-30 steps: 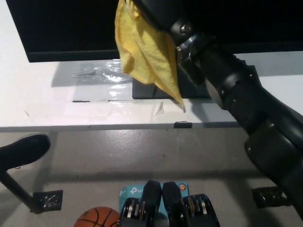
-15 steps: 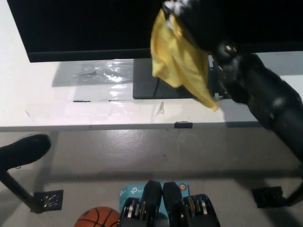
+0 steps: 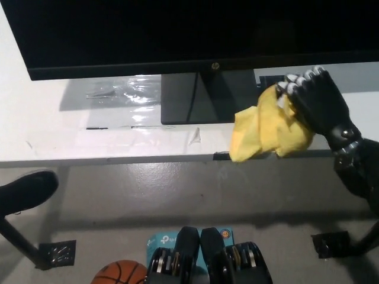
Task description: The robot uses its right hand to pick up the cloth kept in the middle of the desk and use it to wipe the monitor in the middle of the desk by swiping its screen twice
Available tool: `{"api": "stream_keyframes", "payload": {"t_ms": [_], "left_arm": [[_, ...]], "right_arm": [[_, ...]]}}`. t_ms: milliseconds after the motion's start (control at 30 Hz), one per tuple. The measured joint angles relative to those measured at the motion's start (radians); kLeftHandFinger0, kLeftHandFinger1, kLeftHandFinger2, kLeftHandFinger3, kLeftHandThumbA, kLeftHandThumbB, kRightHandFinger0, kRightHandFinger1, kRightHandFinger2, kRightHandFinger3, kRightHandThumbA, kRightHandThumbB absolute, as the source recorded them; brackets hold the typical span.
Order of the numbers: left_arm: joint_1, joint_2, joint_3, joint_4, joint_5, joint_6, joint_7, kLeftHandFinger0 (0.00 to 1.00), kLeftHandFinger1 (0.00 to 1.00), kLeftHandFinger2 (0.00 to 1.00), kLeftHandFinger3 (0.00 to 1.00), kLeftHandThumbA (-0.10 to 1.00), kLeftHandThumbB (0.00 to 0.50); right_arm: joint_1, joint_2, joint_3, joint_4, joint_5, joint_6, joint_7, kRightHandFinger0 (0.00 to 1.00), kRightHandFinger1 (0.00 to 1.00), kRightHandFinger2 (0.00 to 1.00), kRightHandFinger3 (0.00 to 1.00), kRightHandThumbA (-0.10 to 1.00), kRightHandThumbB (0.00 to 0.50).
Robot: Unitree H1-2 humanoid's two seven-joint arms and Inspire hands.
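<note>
Right hand (image 3: 317, 103) clamped on yellow cloth (image 3: 269, 131), low over desk (image 3: 71, 136), clear of monitor (image 3: 177, 35). Pick-up done; swipe count undeterminable. Left hand not visible.

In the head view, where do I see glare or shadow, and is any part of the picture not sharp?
Head view: glare lies on the clear plastic sheet on the white desk; the monitor casts a grey shadow on the desk beneath it, and its screen is uniformly dark; the yellow cloth in the right hand looks slightly soft at its edges; the floor under the desk is dim.
</note>
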Motion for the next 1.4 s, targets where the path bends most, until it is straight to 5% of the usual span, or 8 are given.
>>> {"api": "stream_keyframes", "payload": {"t_ms": [467,567,600,633,667,767,867,1400], "left_arm": [[0.011,0.000,0.024,-0.011,-0.003,0.002,0.000,0.80,0.75,0.88,1.00,0.78,0.154],[0.012,0.000,0.028,-0.008,-0.004,0.002,0.000,0.83,0.78,0.91,1.00,0.78,0.135],[0.012,0.000,0.028,-0.009,-0.004,0.003,0.000,0.86,0.79,0.91,1.00,0.78,0.125],[0.012,0.000,0.028,-0.010,-0.003,0.003,0.000,0.86,0.79,0.91,1.00,0.78,0.124],[0.012,0.000,0.028,-0.010,-0.003,0.003,0.000,0.86,0.78,0.91,1.00,0.78,0.117],[0.011,-0.002,0.028,-0.009,-0.003,0.003,0.000,0.83,0.76,0.88,1.00,0.75,0.138],[0.010,-0.004,0.028,-0.007,-0.004,0.003,0.000,0.80,0.75,0.88,1.00,0.76,0.138],[0.007,-0.006,0.028,-0.007,-0.004,0.004,0.000,0.83,0.77,0.86,1.00,0.68,0.084]], "right_arm": [[-0.006,0.057,-0.041,0.254,0.020,0.122,0.069,0.00,0.06,0.38,0.18,-0.10,0.142],[-0.006,0.071,-0.067,0.246,0.039,0.151,0.117,0.00,0.25,0.60,0.35,-0.10,0.007],[-0.005,0.074,-0.074,0.240,0.044,0.158,0.133,0.51,0.73,1.00,1.00,0.17,0.000],[-0.002,0.077,-0.084,0.222,0.053,0.174,0.164,0.50,0.64,0.84,1.00,0.19,0.000],[0.003,0.078,-0.090,0.203,0.057,0.183,0.186,0.95,1.00,1.00,1.00,0.49,0.047],[0.022,0.078,-0.103,0.134,0.067,0.211,0.247,1.00,1.00,1.00,1.00,0.86,0.374],[0.052,0.077,-0.114,0.043,0.080,0.244,0.311,1.00,1.00,1.00,1.00,0.99,0.487],[0.162,0.072,-0.162,-0.371,0.150,0.417,0.647,1.00,1.00,1.00,1.00,1.00,0.500]]}}
